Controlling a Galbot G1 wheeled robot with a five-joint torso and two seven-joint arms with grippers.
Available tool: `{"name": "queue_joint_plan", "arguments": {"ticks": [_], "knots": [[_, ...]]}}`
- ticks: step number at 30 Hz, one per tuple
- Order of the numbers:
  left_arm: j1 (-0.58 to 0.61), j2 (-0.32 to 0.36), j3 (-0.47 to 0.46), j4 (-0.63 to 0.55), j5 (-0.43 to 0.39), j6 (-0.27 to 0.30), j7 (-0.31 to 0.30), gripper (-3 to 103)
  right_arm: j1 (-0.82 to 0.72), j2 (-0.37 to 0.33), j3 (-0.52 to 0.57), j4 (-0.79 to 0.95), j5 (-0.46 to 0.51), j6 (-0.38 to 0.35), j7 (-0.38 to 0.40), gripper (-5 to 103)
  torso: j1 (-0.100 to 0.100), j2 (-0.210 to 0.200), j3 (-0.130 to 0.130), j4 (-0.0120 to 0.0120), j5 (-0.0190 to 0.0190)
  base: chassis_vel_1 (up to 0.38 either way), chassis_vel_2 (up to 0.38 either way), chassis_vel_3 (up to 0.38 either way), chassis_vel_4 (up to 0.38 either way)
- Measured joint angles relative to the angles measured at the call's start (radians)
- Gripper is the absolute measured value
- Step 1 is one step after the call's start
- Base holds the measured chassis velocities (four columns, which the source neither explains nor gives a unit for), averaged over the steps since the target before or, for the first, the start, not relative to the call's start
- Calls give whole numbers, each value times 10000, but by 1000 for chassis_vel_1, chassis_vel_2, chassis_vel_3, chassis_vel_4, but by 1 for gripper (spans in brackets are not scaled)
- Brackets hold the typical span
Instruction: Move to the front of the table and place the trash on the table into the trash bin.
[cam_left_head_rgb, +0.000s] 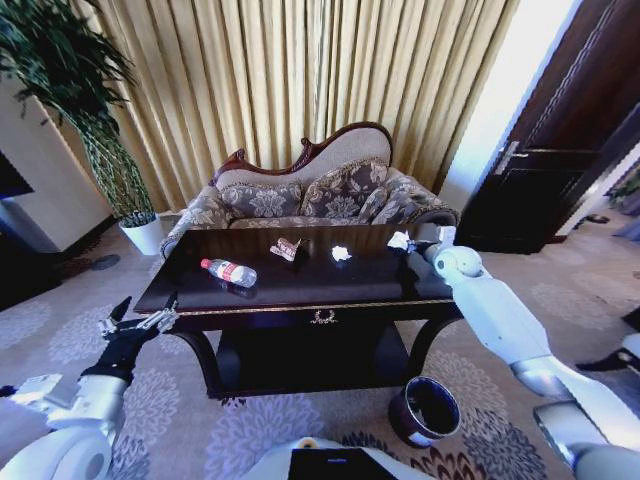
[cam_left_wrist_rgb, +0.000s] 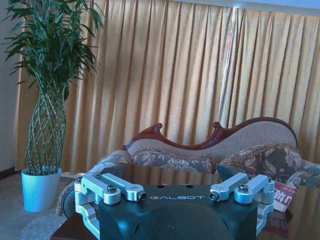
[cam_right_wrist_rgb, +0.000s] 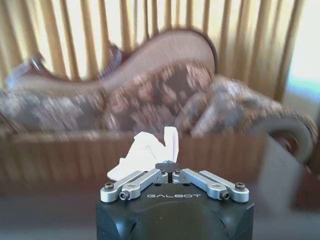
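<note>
- Right now your right gripper (cam_right_wrist_rgb: 171, 173) is stretched out over the far right corner of the large dark glossy wooden table (cam_left_head_rgb: 300, 290) with gold trim, its fingers pinched together on a piece of white crumpled paper (cam_right_wrist_rgb: 145, 152).
- From the head camera you can see that same white crumpled paper (cam_left_head_rgb: 400, 240) at the tip of the right arm, near the table's back edge.
- Your left gripper (cam_left_head_rgb: 135, 322) hangs low beside the table's front left corner, off the tabletop; its fingers (cam_left_wrist_rgb: 112, 187) are spread apart and hold nothing.
- On the table's left half lies a small clear plastic bottle with a red label (cam_left_head_rgb: 228, 271), on its side.
- Near the middle, towards the back, sits a crumpled brownish wrapper (cam_left_head_rgb: 289, 248), and just right of it a second white paper bit (cam_left_head_rgb: 341, 254). Both are well apart from either gripper.
- Down on the patterned carpet, you have the small round dark cylindrical trash bin (cam_left_head_rgb: 424, 411) standing upright by the table's front right leg, below the right arm.
- Behind the table stands a floral upholstered sofa with a carved wooden frame (cam_left_head_rgb: 310, 190), against gold curtains (cam_left_head_rgb: 300, 70).
</note>
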Motion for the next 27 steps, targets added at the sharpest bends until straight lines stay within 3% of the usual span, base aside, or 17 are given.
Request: {"name": "queue_joint_plan", "arguments": {"ticks": [4,6,7,10,14,20,27], "knots": [[-102,64,2,0,-106,-1,-42,100,-1138,-390,886,1568,314,85,4,0,0,1,-1,-4,1,0,0,0,0],[-188,118,13,0,-156,-1,-55,100,-2335,-747,1977,2933,490,96,6,0,0,1,-2,-9,-2,0,0,0,0],[-188,118,13,0,-156,-1,-55,100,-2335,-747,1977,2933,490,96,6,0,0,1,-2,-9,-2,0,0,0,0],[-249,120,29,0,-188,0,-54,100,-3922,-991,3390,4540,580,181,17,0,-1,1,-3,-6,3,0,0,0,0],[-310,119,48,0,-204,2,-53,100,-5024,-956,4060,5330,510,375,187,0,-2,1,-3,-7,0,0,0,0,0],[-546,285,74,0,-408,80,-101,100,-7019,7,5393,6979,163,506,777,0,-1,1,-1,-2,1,0,0,0,0],[-651,438,29,0,-550,184,-175,100,-9158,1115,6360,8288,-908,1046,505,0,-2,2,-2,-7,0,0,0,0,0]]}}
